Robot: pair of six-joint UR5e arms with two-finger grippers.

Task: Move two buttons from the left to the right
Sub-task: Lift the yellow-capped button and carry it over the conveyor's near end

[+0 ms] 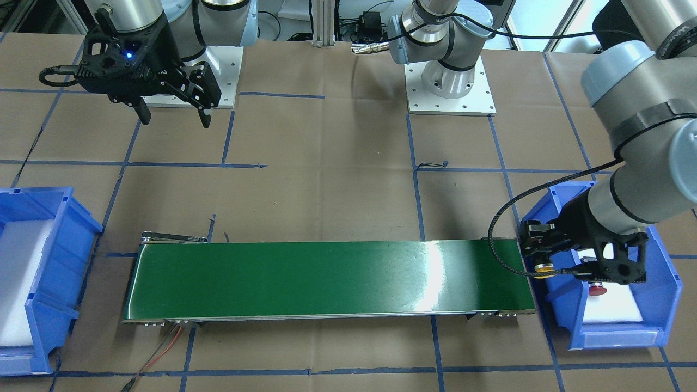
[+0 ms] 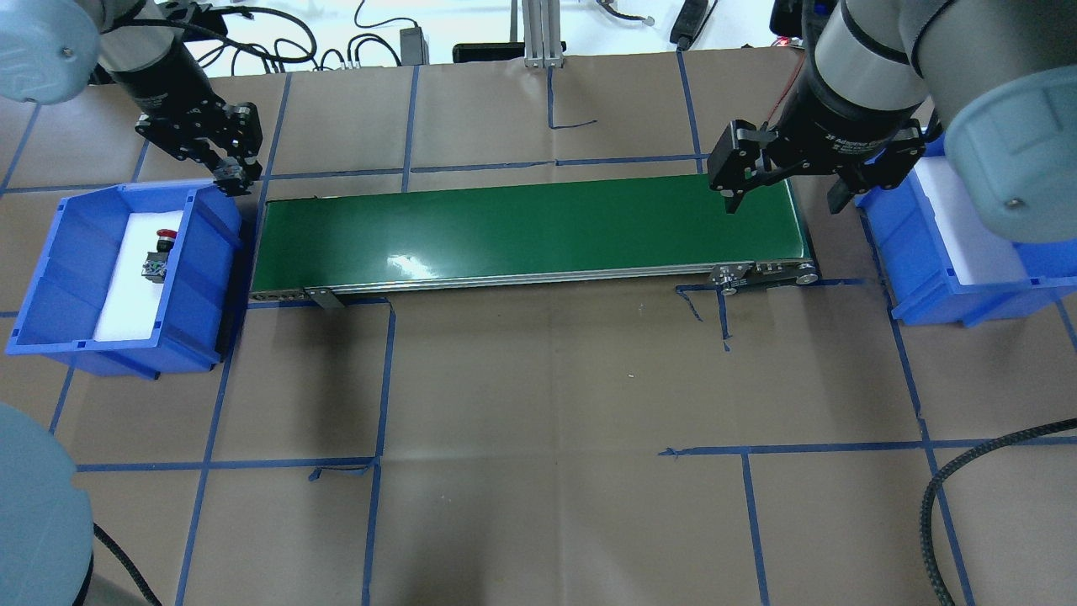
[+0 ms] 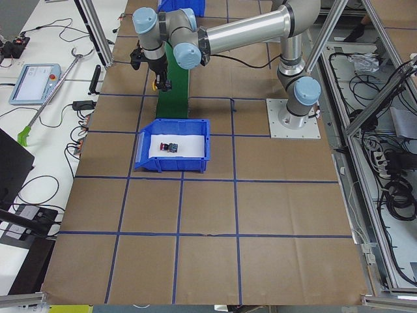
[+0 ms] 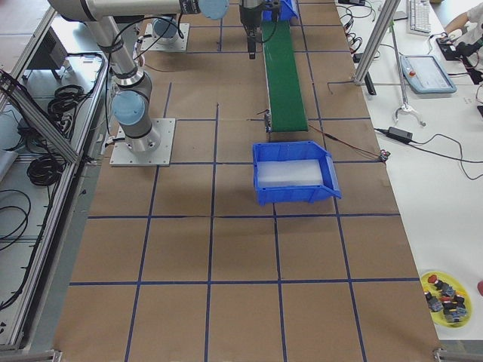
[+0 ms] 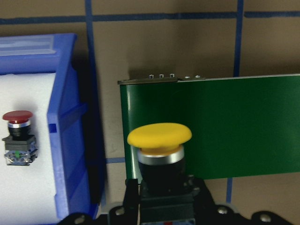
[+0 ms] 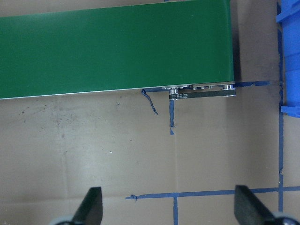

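yellow up out of the bin, red waiting on foam

clenched on the yellow button with the left gripper, low down round the black blocky body, likely so as to leave the smooth domed cap and its bright metal collar free. hovering at about 10 o'clock in the overhead view, just past the wall of the left bin and over the near end of the conveyor belt. probably lined up for a set-down on the belt rather than a carry across.

inside that bin, well apart from the held one, the red button, seemingly on its side on the white foam pad. soft padding, presumably to spare the switches knocks.

at 2 o'clock, waiting with the right gripper spread wide and empty, near the belt's far end and just beside the right bin. stationed there, at a guess, to take whatever rides down.

glossy green for the belt, flat and faintly mirror-like. moulded blue plastic for both bins, with ribbed, sloping walls. matte brown paper underneath, squared off in blue tape.
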